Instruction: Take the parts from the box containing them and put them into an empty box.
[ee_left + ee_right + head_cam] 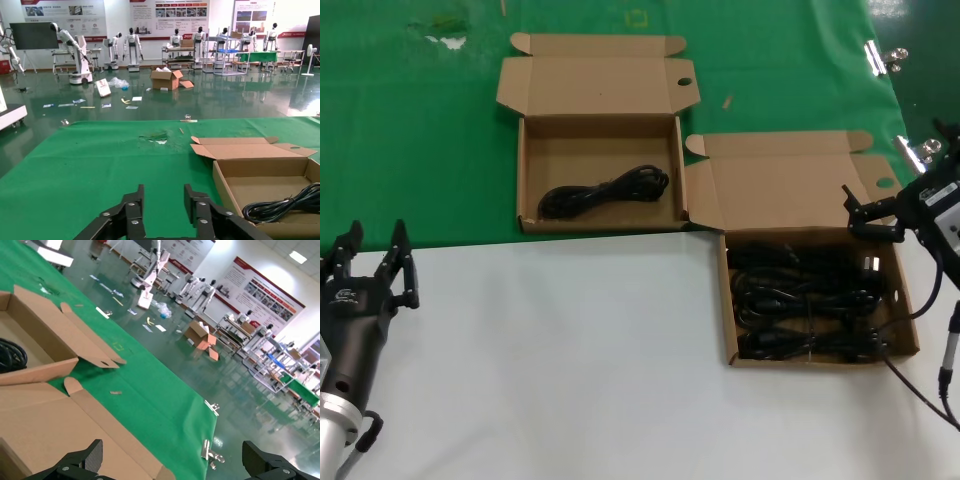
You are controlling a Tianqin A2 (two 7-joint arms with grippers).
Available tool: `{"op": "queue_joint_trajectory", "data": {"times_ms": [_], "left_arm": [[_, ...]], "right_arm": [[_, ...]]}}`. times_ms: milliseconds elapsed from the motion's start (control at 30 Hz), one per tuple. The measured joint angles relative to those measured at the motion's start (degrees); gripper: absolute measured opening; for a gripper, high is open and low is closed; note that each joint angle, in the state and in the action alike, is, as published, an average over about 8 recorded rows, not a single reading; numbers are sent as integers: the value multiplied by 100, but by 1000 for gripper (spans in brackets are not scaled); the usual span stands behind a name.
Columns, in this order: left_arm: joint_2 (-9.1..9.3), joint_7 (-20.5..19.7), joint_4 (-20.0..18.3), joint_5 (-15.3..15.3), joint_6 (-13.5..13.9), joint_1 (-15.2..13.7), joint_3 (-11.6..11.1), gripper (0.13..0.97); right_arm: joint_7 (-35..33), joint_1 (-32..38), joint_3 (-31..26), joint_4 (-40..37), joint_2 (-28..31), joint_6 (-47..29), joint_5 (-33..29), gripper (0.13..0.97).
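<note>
The box containing them (pixel 908 310), at the right, holds several black power cords (pixel 800 295) lying side by side. Its lid (pixel 790 190) is folded back and also shows in the right wrist view (pixel 50 425). The other box (pixel 525 180) stands open at the back on the green cloth, with one black cord (pixel 605 192) in it; that cord also shows in the left wrist view (pixel 285 202). My right gripper (pixel 898 168) is wide open and empty above the full box's far right corner. My left gripper (pixel 377 232) is open and empty at the near left, over the white table.
Green cloth (pixel 420 120) covers the far half of the table and white surface (pixel 570 350) the near half. Metal clips (pixel 885 58) hold the cloth's right edge; one shows between my right fingers (pixel 210 452). Beyond the table is a hall floor.
</note>
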Motion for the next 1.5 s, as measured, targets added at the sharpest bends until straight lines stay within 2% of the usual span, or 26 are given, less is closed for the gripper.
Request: {"op": "queue_joint_trajectory", "data": {"times_ms": [267, 533, 567, 833, 967, 1233, 1500], "left_arm": [[0, 0, 0, 0, 0, 0, 0, 387], [0, 1, 0, 0, 0, 0, 0, 598], [0, 1, 0, -1, 0, 0, 0, 598], [0, 2, 0, -1, 0, 0, 0, 786], [0, 2, 0, -1, 0, 0, 0, 786], [0, 1, 0, -1, 0, 0, 0, 907], [0, 1, 0, -1, 0, 0, 0, 955]], "right_arm": [[368, -217, -30, 250, -121, 196, -30, 966], [741, -436, -61, 506, -242, 396, -61, 966], [786, -463, -65, 537, -257, 420, -65, 966], [1155, -682, -95, 789, -378, 618, -96, 966], [1342, -791, -111, 917, -439, 717, -110, 966], [1718, -1010, -141, 1173, -562, 918, -142, 966], [2090, -1229, -172, 1426, -683, 1116, -172, 966]]}}
